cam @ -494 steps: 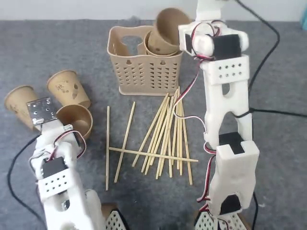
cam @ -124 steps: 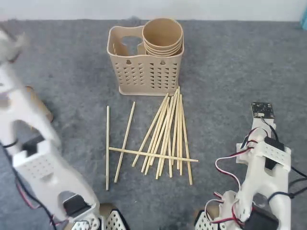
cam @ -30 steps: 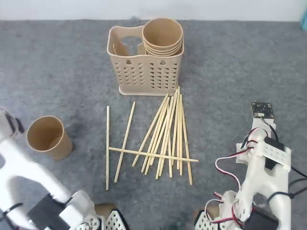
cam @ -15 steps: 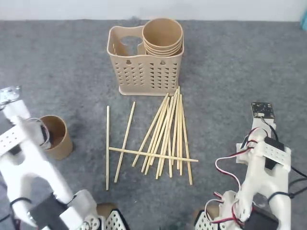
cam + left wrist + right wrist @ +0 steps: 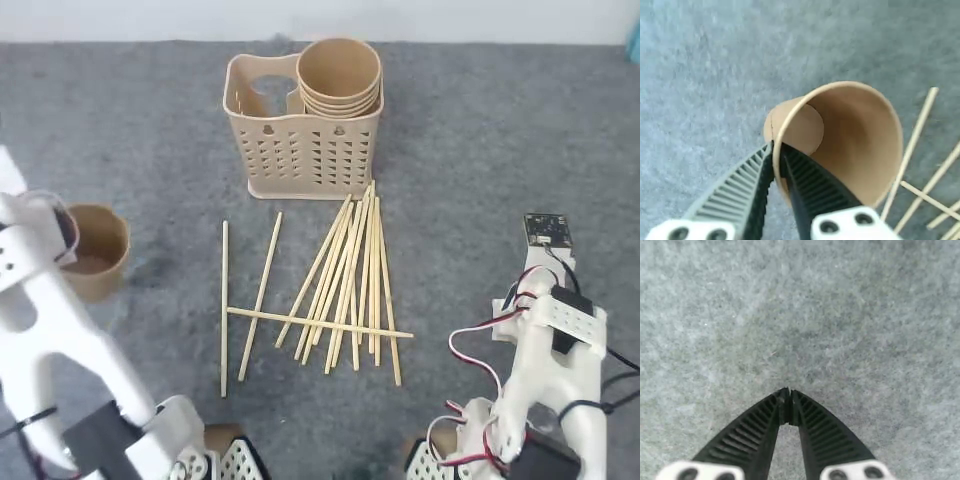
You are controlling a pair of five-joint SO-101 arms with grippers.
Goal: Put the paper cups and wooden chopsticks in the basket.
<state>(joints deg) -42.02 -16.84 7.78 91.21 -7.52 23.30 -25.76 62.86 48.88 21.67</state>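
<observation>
I'm looking down on a grey felt mat (image 5: 500, 150) that covers the whole table. At the far left edge, my left gripper (image 5: 776, 150) is pinched on the rim of a brown paper cup (image 5: 95, 250), with one finger inside the wall and one outside. The cup's mouth tips toward the wrist camera. I cannot tell whether its base touches the mat.

The wooden chopsticks (image 5: 345, 280) lie flat in the middle, most of them in a loose bundle that fans out toward me. Its far ends are just beside the basket's near wall. Two single sticks (image 5: 262, 290) lie left of the bundle, and one stick (image 5: 320, 323) lies crosswise over the near ends.

Behind them, far centre, stands the tan perforated basket (image 5: 300, 150), upright, with a stack of cups (image 5: 340, 70) nested in its right compartment.

On the near right, my right arm (image 5: 550, 340) is folded low. The right gripper (image 5: 788, 410) has its tips pressed together on nothing, above bare mat.
</observation>
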